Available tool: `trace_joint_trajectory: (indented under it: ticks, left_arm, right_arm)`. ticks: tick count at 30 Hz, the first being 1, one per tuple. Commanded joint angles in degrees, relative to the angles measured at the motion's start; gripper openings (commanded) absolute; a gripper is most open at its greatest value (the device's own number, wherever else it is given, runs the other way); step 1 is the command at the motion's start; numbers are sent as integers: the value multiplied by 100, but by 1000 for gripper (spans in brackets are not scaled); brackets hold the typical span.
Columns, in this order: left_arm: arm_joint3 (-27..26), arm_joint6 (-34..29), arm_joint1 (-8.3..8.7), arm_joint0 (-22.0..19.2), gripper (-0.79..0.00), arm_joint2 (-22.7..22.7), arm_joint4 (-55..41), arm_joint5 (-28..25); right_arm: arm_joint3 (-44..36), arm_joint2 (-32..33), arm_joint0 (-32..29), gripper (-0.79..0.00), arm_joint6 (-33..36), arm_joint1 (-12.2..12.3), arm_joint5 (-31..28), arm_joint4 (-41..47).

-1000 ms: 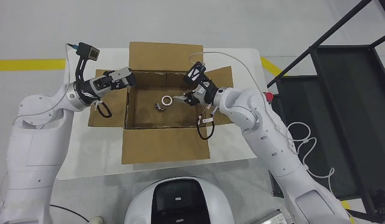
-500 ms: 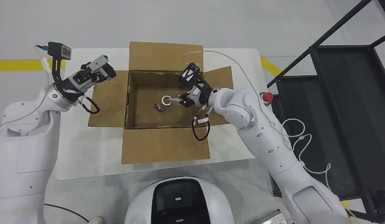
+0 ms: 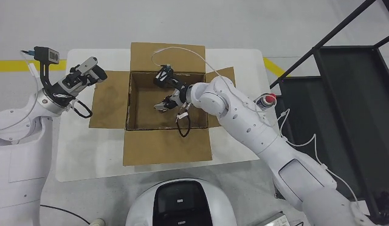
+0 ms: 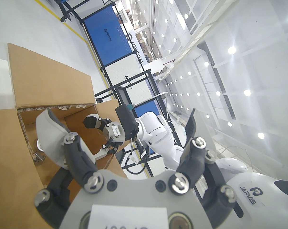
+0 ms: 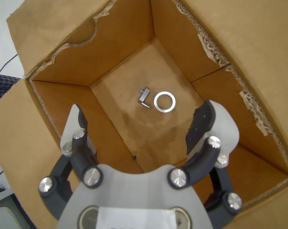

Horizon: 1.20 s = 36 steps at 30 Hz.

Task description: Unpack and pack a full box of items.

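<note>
Box: open brown cardboard box (image 5: 177,36) on the white table (image 3: 234,62), flaps folded out.
Contents: flat silver metal ring (image 5: 164,101) and small silver metal bracket (image 5: 144,97), both lying on the box floor near its middle, just beside each other, not quite touching.
Right gripper (image 5: 141,107): jaws spread wide, holding nothing, hanging inside the box opening above the floor.
Left gripper (image 3: 96,69): jaws apart, empty, outside the box past the left flap.
Risk 1: the ring is thin and flat on cardboard, so I'd expect the pads to skate over it or pin it instead of lifting.
Risk 2: the bracket is so close that closing on the ring may shove it or catch both.
Risk 3: deep walls and torn corrugated edges; the wrist or the hanging black cable loop (image 3: 182,126) could snag.
Target vs jaws: both parts sit below and between the open fingers, the bracket roughly centred, the ring toward the black-padded finger; no contact.
</note>
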Motion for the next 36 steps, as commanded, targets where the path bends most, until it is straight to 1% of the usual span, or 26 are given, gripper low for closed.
trace_joint_trajectory:
  ticks: [1,6,8,11,15,17,18,19,21,26,28,29,30,31,36]
  left_arm:
    - [0,0,0,0,0,0,0,0]
    - [0,0,0,0,0,0,0,0]
    - [0,0,0,0,0,0,0,0]
    - [0,0,0,0,0,0,0,0]
    - [0,0,0,0,0,0,0,0]
    - [0,0,0,0,0,0,0,0]
    - [0,0,0,0,0,0,0,0]
    - [0,0,0,0,0,0,0,0]
    - [0,0,0,0,0,0,0,0]
    - [0,0,0,0,0,0,0,0]
    - [0,0,0,0,0,0,0,0]
    - [0,0,0,0,0,0,0,0]
    - [0,0,0,0,0,0,0,0]
    - [0,0,0,0,0,0,0,0]
    - [0,0,0,0,0,0,0,0]
  right_arm:
    - [0,0,0,0,1,0,0,1]
    - [0,0,0,0,1,0,0,1]
    - [29,-5,-24,0,-101,-9,154,-74]
    - [149,-150,62,0,-16,-82,263,18]
    - [624,-384,265,0,22,-217,371,150]
    - [839,-502,371,-237,33,-283,361,173]
    - [949,-548,424,-243,47,-311,388,158]
    - [1055,-585,468,-194,42,-338,453,131]
    - [1240,-659,531,-237,26,-387,533,82]
    - [1642,-805,638,-231,-77,-498,586,22]
    - [1811,-859,697,-262,-127,-548,648,-20]
    - [1891,-909,735,-292,-122,-577,698,-87]
    - [1974,-956,769,-382,-134,-608,734,-133]
    - [2068,-980,796,-406,-163,-641,794,-125]
    - [2490,-1085,925,-425,-306,-824,900,56]
